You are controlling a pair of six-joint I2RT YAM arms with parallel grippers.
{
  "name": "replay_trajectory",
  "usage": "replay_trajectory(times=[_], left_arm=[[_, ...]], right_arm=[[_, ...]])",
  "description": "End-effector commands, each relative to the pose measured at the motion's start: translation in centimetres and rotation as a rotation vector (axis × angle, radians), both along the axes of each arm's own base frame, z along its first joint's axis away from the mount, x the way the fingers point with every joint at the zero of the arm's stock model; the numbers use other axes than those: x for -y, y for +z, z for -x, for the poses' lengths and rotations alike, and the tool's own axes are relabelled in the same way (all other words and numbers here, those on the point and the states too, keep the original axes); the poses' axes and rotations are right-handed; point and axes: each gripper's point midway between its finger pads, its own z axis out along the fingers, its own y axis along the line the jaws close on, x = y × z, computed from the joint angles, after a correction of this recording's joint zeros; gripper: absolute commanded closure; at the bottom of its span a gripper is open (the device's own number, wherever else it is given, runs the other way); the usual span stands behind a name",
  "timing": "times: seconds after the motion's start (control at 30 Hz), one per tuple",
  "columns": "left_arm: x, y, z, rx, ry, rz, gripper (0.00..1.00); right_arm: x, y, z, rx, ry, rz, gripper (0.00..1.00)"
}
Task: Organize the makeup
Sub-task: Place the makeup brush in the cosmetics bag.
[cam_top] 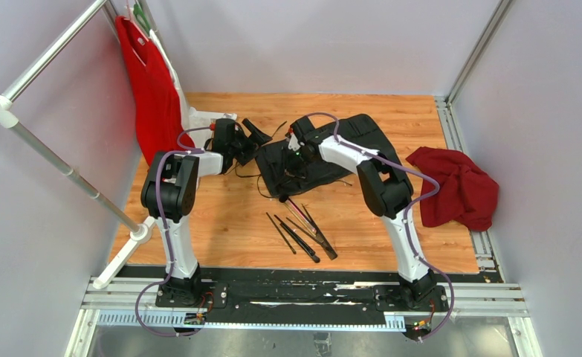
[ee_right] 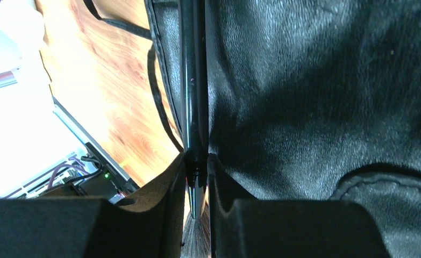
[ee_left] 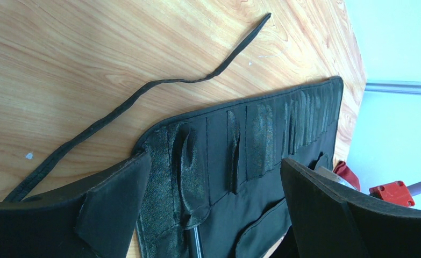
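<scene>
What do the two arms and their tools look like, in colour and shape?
Both the left arm and the right arm have white links and black rounded joints, with a purple cable along each. The left tool and right tool have flat, black, matte fingers.

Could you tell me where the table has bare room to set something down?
Bare wood lies between the left arm and the loose brushes, and along the back edge behind the brush roll. Crowded: the roll, with left gripper and right gripper at it, and the red cloth at right.
</scene>
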Motion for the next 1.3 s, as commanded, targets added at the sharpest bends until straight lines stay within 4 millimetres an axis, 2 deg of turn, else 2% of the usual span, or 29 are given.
replay_trajectory(times=[0.0, 0.4, 0.67, 1.03, 1.07, 1.17, 1.27], left_arm=[[-1.2, -6.0, 3.4, -0.206, 0.012, -0.037, 0.02], [-1.3, -6.4, 3.9, -0.216, 0.010, -0.045, 0.02], [-1.3, -6.3, 4.0, -0.213, 0.008, -0.048, 0.02], [-1.4, -6.3, 3.9, -0.212, 0.010, -0.050, 0.02], [-1.4, -6.3, 3.9, -0.212, 0.010, -0.050, 0.02], [-1.4, -6.3, 3.9, -0.213, 0.010, -0.050, 0.02], [-1.4, -6.3, 3.9, -0.211, 0.010, -0.049, 0.02]], right_arm=[[0.0, -0.2, -1.1, -0.011, 0.004, -0.010, 0.99], [0.0, -1.2, -3.1, 0.011, -0.004, -0.012, 0.99], [0.0, -1.0, -5.0, 0.039, -0.020, -0.030, 0.99], [-0.4, -0.9, -6.2, 0.049, -0.020, -0.055, 0.99], [-0.3, -0.9, -6.2, 0.049, -0.021, -0.055, 0.95], [-0.1, -1.0, -6.1, 0.047, -0.021, -0.052, 0.73], [0.2, -0.9, -5.9, 0.053, -0.021, -0.042, 0.59]])
